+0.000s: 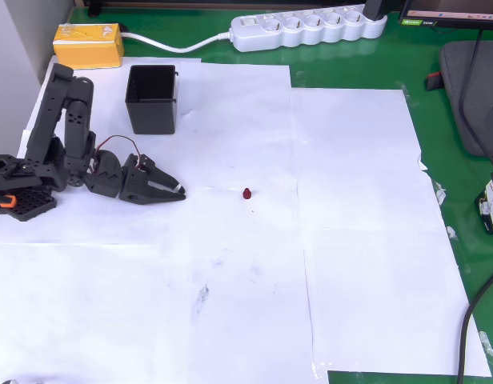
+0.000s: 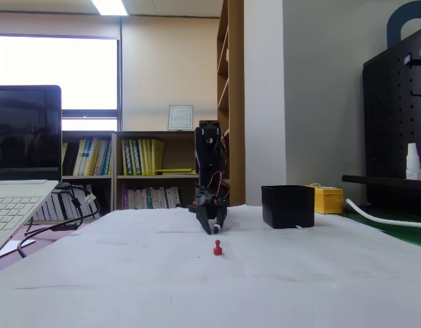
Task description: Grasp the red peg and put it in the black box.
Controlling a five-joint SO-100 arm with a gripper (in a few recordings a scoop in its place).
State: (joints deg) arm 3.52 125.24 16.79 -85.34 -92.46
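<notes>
White paper point(image 1: 350, 200) covers the table; gripper point(image 1: 179, 192) low with fingers drawn together, holding nothing. Red peg point(image 1: 246, 193) stands alone on open sheet, apart from its tips. Black box point(image 1: 151, 99) waits near the arm.

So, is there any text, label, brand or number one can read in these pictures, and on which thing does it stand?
No text can be read with certainty.
Framed certificate on the far wall: print too small to read.
Book spines on the shelf: blurred.
Screen at the top edge of the overhead view: characters too small.
White bottle on the pegboard shelf: label unreadable.
Red peg, black box, gripper: no markings seen.
</notes>
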